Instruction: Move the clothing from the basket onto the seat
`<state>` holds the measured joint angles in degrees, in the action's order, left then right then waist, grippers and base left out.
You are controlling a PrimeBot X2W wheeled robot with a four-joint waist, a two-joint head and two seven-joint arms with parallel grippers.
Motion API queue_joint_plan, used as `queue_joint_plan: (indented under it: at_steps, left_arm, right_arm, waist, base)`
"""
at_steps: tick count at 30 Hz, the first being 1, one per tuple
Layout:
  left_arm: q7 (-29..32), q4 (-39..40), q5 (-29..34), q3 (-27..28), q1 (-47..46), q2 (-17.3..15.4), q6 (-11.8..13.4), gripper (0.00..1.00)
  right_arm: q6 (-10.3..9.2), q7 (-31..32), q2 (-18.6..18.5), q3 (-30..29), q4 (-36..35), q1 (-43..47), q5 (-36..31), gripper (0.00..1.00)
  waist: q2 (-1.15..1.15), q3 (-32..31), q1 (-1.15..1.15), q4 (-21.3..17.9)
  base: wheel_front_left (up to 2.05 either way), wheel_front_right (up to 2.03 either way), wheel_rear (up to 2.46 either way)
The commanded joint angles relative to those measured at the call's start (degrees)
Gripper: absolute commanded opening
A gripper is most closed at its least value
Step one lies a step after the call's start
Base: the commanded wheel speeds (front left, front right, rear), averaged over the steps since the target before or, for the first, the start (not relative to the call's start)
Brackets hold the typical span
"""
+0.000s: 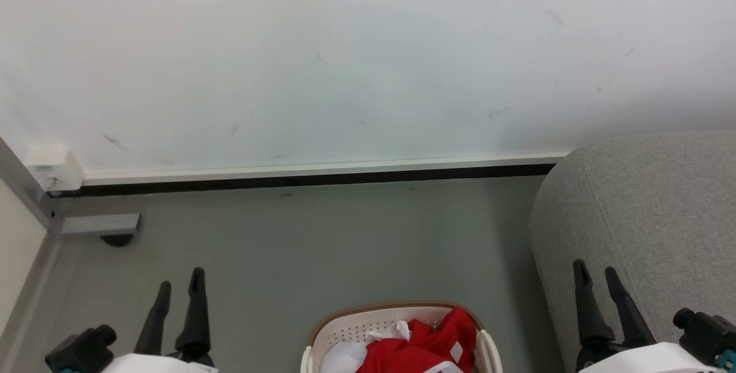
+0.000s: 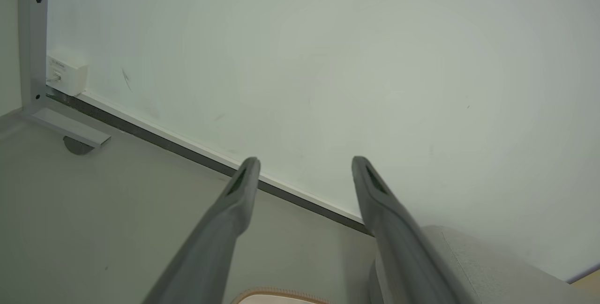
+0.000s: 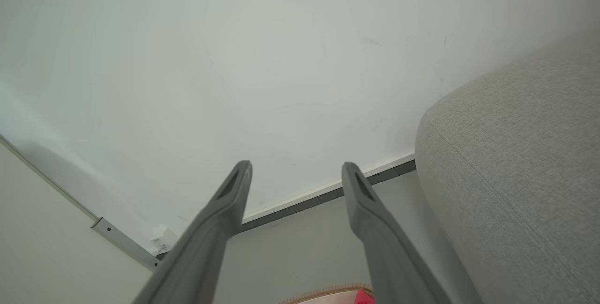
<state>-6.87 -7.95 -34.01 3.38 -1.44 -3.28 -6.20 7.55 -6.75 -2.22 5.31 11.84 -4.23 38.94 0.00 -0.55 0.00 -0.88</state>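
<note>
The cream-white basket (image 1: 345,327) with a brown rim stands on the floor at the bottom centre of the head view, cut off by the frame edge. Red clothing (image 1: 428,344) with a small white tag lies inside it, beside a plain white cloth (image 1: 345,356). The grey seat (image 1: 638,212) rises at the right. My left gripper (image 1: 181,281) hangs open over the floor left of the basket. My right gripper (image 1: 595,272) is open in front of the seat's side. In the wrist views the basket rim (image 2: 276,292) and a bit of red clothing (image 3: 363,297) peek in at the bottom.
A white wall (image 1: 345,57) with a dark skirting strip runs behind the grey floor (image 1: 322,246). A grey metal frame foot (image 1: 98,225) and a small white box (image 1: 54,167) sit at the left corner. The seat (image 3: 515,168) looms close on the right.
</note>
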Motion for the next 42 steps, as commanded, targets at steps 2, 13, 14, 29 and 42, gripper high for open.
queue_joint_plan:
  at_steps: [2,13,14,29,42]
  left_arm:
    - [-0.8,0.2,2.9,-0.3,0.0,-0.8,0.3,1.00]
    - [-2.5,0.1,9.0,-0.9,0.1,-1.2,0.9,1.00]
    - [-2.6,0.3,9.5,-0.9,0.1,-1.2,0.9,1.00]
    - [-4.6,1.5,17.2,-1.0,0.9,-1.2,0.7,1.00]
    - [-6.1,1.6,22.7,-0.8,1.1,-1.0,0.3,1.00]
  right_arm:
    - [-0.06,-1.0,-0.6,0.3,0.2,-0.5,-2.6,1.00]
    - [-0.07,-2.6,-0.7,1.3,1.4,-0.9,-9.0,1.00]
    - [-0.07,-2.7,-0.7,1.4,1.5,-0.9,-9.5,1.00]
    - [-0.09,-4.7,-0.8,2.9,1.6,-1.2,-16.2,1.00]
    - [-0.10,-6.2,-0.8,4.0,1.5,-1.1,-20.4,1.00]
  waist:
    - [0.00,0.0,0.00,-0.1]
    - [0.00,-0.1,0.00,-0.4]
    - [0.00,-0.1,0.00,-0.4]
    - [0.00,-0.3,0.00,-0.9]
    - [0.00,-0.3,0.00,-1.1]
  base:
    - [0.00,0.00,0.00]
    - [0.00,0.00,0.00]
    - [0.00,0.00,0.00]
    - [0.00,0.00,0.00]
    - [0.00,0.00,0.00]
